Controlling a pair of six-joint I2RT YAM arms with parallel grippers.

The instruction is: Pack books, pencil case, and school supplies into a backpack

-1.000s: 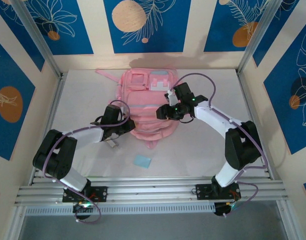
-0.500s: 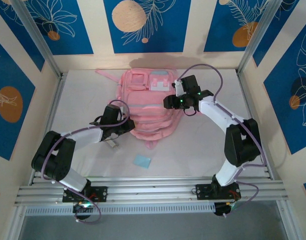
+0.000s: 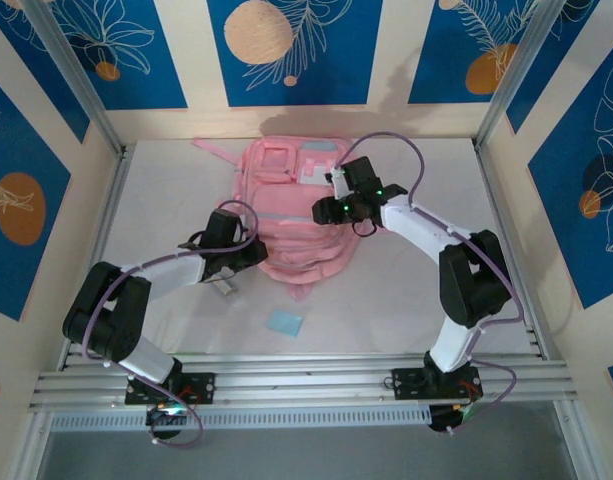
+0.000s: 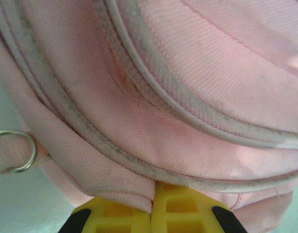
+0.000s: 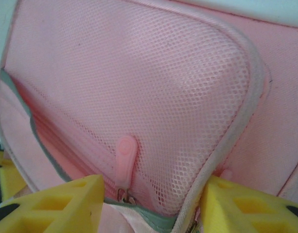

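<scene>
The pink backpack (image 3: pixel 291 225) lies flat in the middle of the table. My left gripper (image 3: pixel 258 250) is at its left edge, and in the left wrist view the yellow fingers (image 4: pixel 119 216) are pressed together, shut on a fold of the backpack's fabric (image 4: pixel 139 145). My right gripper (image 3: pixel 328 210) is over the backpack's right side. It stands open (image 5: pixel 149 208), its fingers astride a mesh pocket (image 5: pixel 153 97) with a pink zipper pull (image 5: pixel 125 158). A light-blue pad (image 3: pixel 284 322) lies on the table in front of the backpack. The books and the pencil case are out of view.
A small pale item (image 3: pixel 226 288) lies on the table under my left forearm. A metal ring (image 4: pixel 15 150) hangs from a backpack strap. Aluminium posts and walls enclose the white table (image 3: pixel 406 290) on three sides.
My right gripper swung up toward the back, then came back left over the backpack's mesh pocket. The left gripper has kept its hold and has not moved.
</scene>
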